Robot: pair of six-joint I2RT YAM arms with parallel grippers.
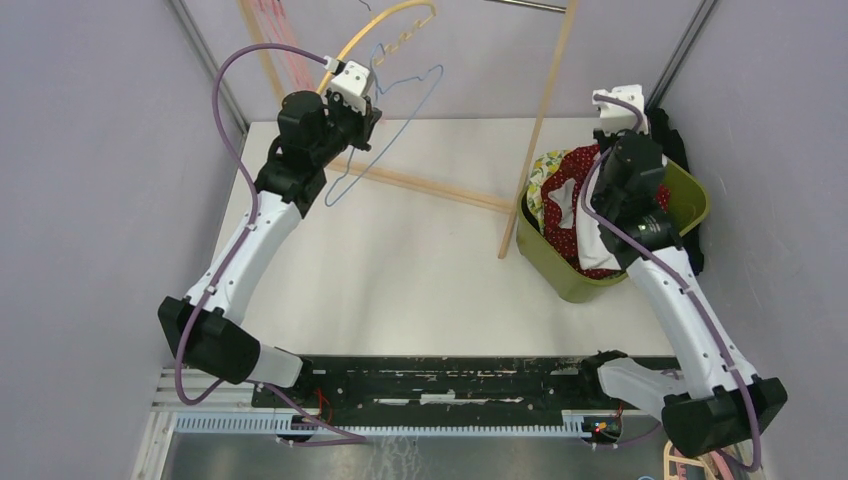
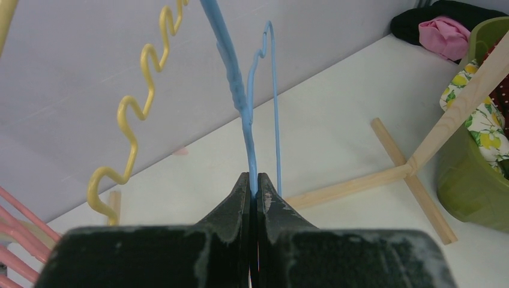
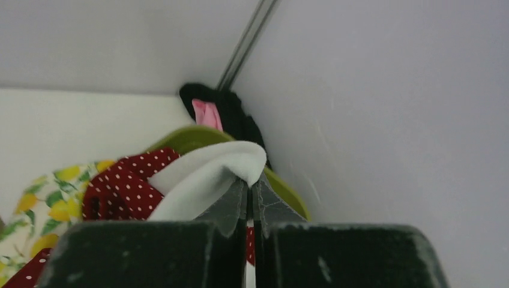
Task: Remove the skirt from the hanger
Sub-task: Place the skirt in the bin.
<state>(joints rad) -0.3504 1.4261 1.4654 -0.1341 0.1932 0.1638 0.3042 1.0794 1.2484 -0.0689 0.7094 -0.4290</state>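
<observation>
Left fingers clamp blue hanger, yellow hanger beside. Right fingers pinch skirt over green bin.

the skirt is red with small white dots and a white inner side. it lies crumpled in the green basket at the right, with a white fold pinched in the right gripper. the hanger is thin blue wire, bare, clamped in the air by the left gripper, well apart from the skirt.
</observation>
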